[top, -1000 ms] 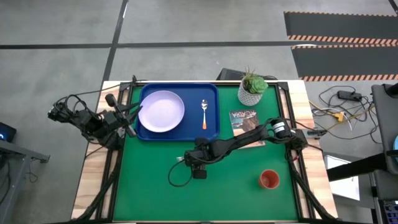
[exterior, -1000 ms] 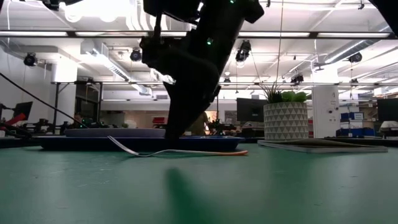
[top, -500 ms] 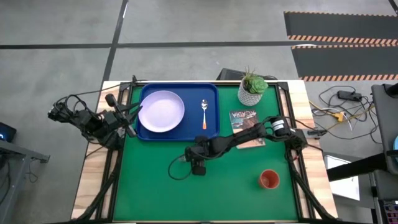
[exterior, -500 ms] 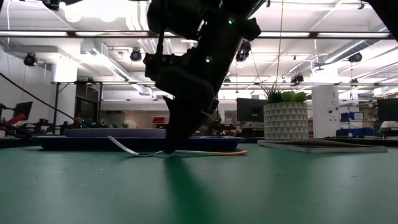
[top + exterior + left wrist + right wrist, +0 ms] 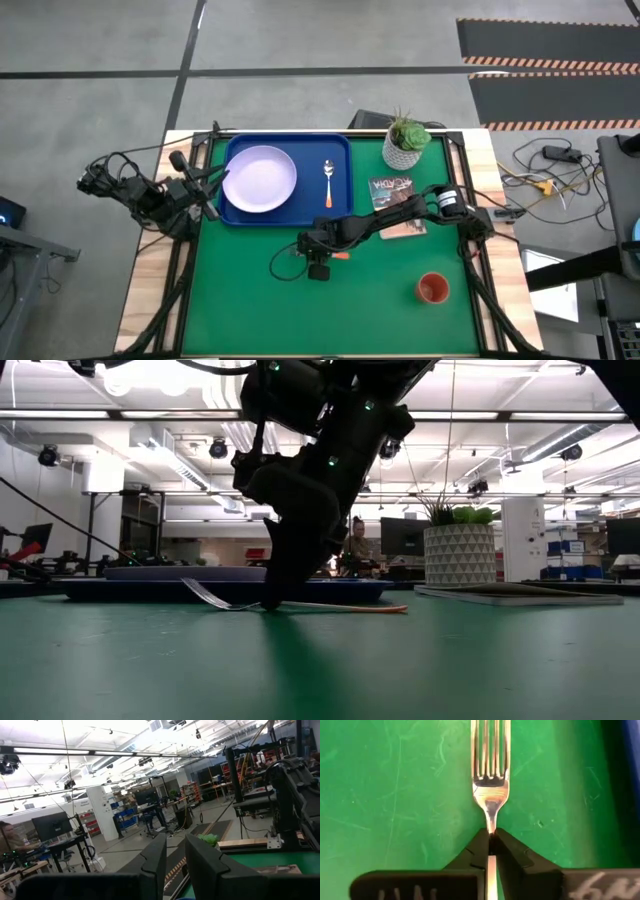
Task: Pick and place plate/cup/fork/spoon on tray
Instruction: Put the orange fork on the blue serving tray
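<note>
Silver fork (image 5: 490, 775) neck clamped between right gripper (image 5: 491, 840) fingers on green table (image 5: 250, 320); left gripper (image 5: 175, 870) fingers slightly apart; booklet (image 5: 393, 188) title legible.

- In the right wrist view we lose the fork (image 5: 490, 780) at both ends: its tine tips run off the picture's edge, and its handle is hidden behind the right gripper (image 5: 491, 851).
- From above, the right gripper (image 5: 318, 258) covers the fork's neck.
- In the low view, the tray (image 5: 150, 588) hides the plate's (image 5: 180, 572) underside.
</note>
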